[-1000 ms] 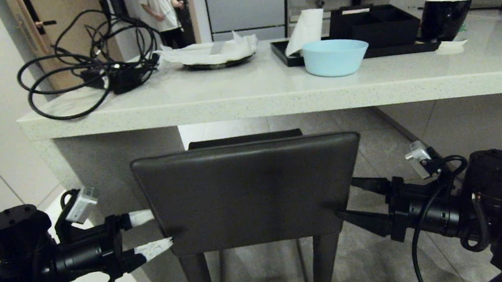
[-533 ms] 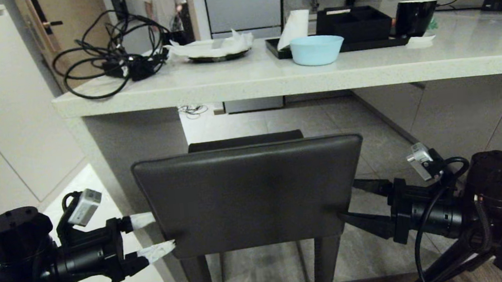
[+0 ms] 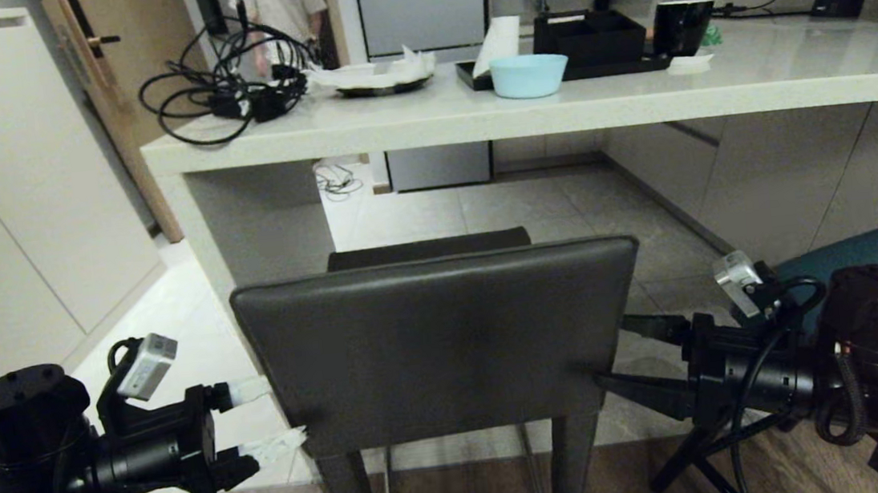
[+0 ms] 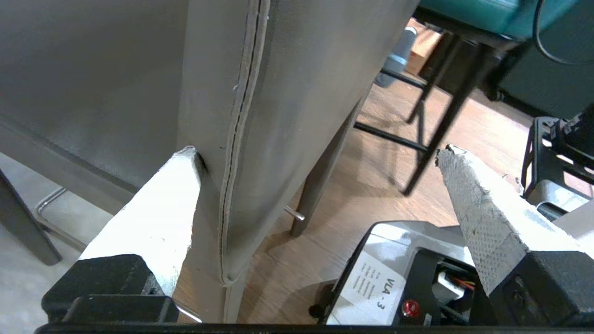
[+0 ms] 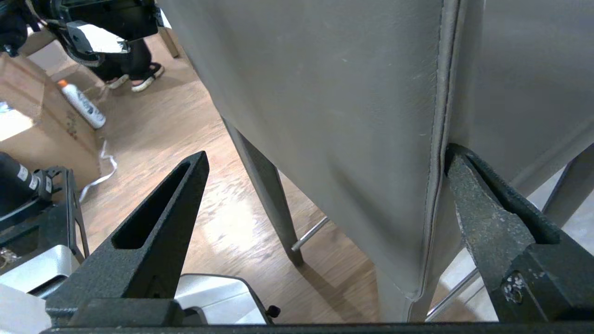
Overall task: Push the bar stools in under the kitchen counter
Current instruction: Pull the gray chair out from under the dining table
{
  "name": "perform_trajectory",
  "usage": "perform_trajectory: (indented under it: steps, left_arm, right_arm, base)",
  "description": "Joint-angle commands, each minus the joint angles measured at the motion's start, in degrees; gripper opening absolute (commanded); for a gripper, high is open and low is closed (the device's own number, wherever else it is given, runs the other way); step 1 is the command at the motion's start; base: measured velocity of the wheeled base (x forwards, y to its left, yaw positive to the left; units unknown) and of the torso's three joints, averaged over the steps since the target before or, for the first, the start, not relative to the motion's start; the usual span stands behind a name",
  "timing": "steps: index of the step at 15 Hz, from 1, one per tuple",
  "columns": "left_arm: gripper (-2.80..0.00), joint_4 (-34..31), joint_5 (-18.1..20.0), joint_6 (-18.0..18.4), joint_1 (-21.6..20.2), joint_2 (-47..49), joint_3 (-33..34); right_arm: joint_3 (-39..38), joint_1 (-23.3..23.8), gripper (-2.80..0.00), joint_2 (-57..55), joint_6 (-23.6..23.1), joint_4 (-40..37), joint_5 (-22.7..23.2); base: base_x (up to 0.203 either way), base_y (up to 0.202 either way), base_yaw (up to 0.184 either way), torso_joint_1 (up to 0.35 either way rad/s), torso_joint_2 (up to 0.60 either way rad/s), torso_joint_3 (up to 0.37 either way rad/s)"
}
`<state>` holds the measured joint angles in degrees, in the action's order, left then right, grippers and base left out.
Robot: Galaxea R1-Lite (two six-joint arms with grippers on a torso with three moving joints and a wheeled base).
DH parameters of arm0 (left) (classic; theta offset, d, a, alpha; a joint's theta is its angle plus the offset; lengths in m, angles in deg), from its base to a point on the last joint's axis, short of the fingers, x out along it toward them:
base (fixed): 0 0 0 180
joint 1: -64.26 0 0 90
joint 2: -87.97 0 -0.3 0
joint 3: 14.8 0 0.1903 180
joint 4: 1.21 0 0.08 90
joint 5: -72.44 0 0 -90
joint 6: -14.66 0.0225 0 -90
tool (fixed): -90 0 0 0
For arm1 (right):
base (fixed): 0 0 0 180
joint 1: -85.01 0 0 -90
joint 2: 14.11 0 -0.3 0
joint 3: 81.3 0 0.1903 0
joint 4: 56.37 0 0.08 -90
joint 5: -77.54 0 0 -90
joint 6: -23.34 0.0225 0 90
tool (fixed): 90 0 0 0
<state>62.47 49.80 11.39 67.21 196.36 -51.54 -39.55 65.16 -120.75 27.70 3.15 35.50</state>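
Note:
The dark grey bar stool (image 3: 439, 335) stands in front of me, its square backrest facing me and set back from the kitchen counter (image 3: 523, 117). My left gripper (image 3: 274, 414) is open astride the backrest's left edge. In the left wrist view, the left gripper (image 4: 318, 152) has one white finger (image 4: 158, 218) touching the backrest (image 4: 287, 69) on its counter side, the other standing apart. My right gripper (image 3: 614, 352) is open astride the right edge. The right gripper (image 5: 327, 153) has one black finger (image 5: 482, 218) against the backrest (image 5: 325, 69). The teal stool (image 3: 875, 253) shows at the right.
On the counter lie tangled black cables (image 3: 230, 81), a blue bowl (image 3: 529, 75), a black tray (image 3: 588, 43) and a black mug (image 3: 680, 26). A person (image 3: 279, 4) stands at the back. White cabinets (image 3: 7, 199) line the left. A bottle (image 5: 83, 104) stands on the wood floor.
The whole view has drawn back from the counter, which now looks farther off. The grey stool has kept its place between my open grippers. The teal stool has come into view.

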Motion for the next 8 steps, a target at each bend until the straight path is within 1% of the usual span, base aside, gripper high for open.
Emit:
perform_trajectory:
  steps: [1, 8]
  left_arm:
    - [0.0, 0.6, 0.4, 0.0, 0.8, -0.6, 0.3]
    - [0.0, 0.6, 0.4, 0.1, 1.0, -0.7, 0.9]
  right_arm:
    - [-0.4, 0.0, 0.0, 0.2, 0.0, 0.6, 0.3]
    - [-1.4, -0.1, 0.0, 0.1, 0.0, 1.5, 0.3]
  base:
    - [-0.191, 0.0, -0.005, 0.004, 0.0, 0.005]
    - [-0.197, 0.0, -0.002, 0.004, 0.0, 0.003]
